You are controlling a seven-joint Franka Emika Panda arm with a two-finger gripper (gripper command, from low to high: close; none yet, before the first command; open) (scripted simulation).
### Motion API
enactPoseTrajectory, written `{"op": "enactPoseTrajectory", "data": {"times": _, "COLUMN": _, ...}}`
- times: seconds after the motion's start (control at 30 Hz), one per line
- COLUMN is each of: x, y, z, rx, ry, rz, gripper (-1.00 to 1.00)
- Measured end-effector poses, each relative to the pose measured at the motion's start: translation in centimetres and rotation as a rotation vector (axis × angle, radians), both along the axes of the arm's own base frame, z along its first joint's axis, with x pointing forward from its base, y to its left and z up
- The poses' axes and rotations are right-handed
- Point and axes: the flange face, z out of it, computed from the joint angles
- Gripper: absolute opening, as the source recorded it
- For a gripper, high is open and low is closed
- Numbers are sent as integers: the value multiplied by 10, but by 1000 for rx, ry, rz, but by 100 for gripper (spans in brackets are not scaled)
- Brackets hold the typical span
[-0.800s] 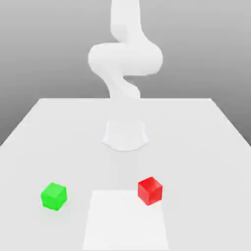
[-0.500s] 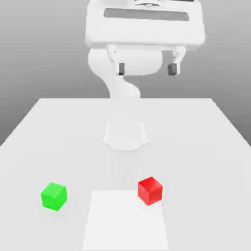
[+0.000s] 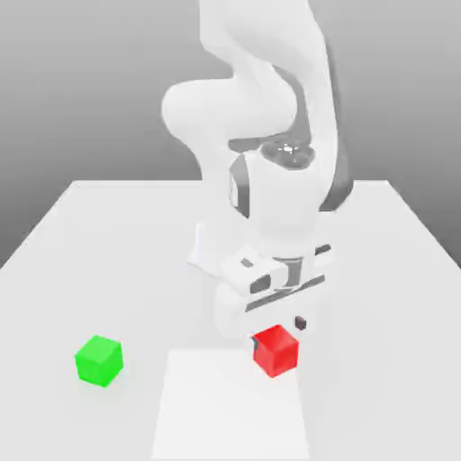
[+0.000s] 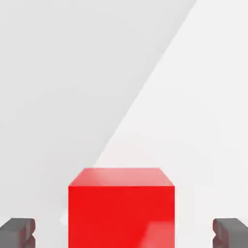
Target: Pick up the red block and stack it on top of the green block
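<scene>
A: What has moved since half a second ago?

B: The arm (image 3: pixel 270 194) has swung down. Before, the hand hung high above the table (image 3: pixel 108 234) with its fingers apart; now the gripper (image 3: pixel 277 326) sits low, right over the red block (image 3: pixel 275 349).

A: Did the blocks shift?

B: No. The red block rests where it was, at the far right corner of the paler square patch (image 3: pixel 230 405) on the table, as the exterior view shows it. The green block (image 3: pixel 98 360) stands well apart from it, toward the exterior view's left, on the bare table.

A: And the fingers?

B: Spread wide. In the hand view the two dark fingertips (image 4: pixel 17 231) stand on either side of the red block (image 4: pixel 121 208), each with clear space between it and the block's side. Nothing is gripped yet.

A: Is the block between them?

B: Yes, centred between them and sitting flat on the table, with a fingertip (image 3: pixel 301 321) just beside its upper edge in the exterior view.
</scene>
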Motion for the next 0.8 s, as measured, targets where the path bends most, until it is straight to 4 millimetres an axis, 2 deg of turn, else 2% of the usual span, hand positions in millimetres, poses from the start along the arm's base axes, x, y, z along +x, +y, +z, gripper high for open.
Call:
{"op": "enactPoseTrajectory", "data": {"times": 0.03, "x": -1, "y": 0, "z": -5, "rx": 0, "ry": 0, "rz": 0, "gripper": -100}}
{"op": "enactPoseTrajectory", "data": {"times": 0.27, "x": -1, "y": 0, "z": -4, "rx": 0, "ry": 1, "rz": 0, "gripper": -100}}
{"op": "enactPoseTrajectory", "data": {"times": 0.53, "x": 1, "y": -4, "z": 56, "rx": 0, "ry": 1, "rz": -23, "gripper": -100}}
{"op": "enactPoseTrajectory", "data": {"times": 0.63, "x": 12, "y": -32, "z": 66, "rx": 2, "ry": -1, "rz": -196, "gripper": -100}}
{"op": "enactPoseTrajectory", "data": {"times": 0.8, "x": 28, "y": -97, "z": 77, "rx": 6, "ry": -5, "rz": -553, "gripper": -100}}
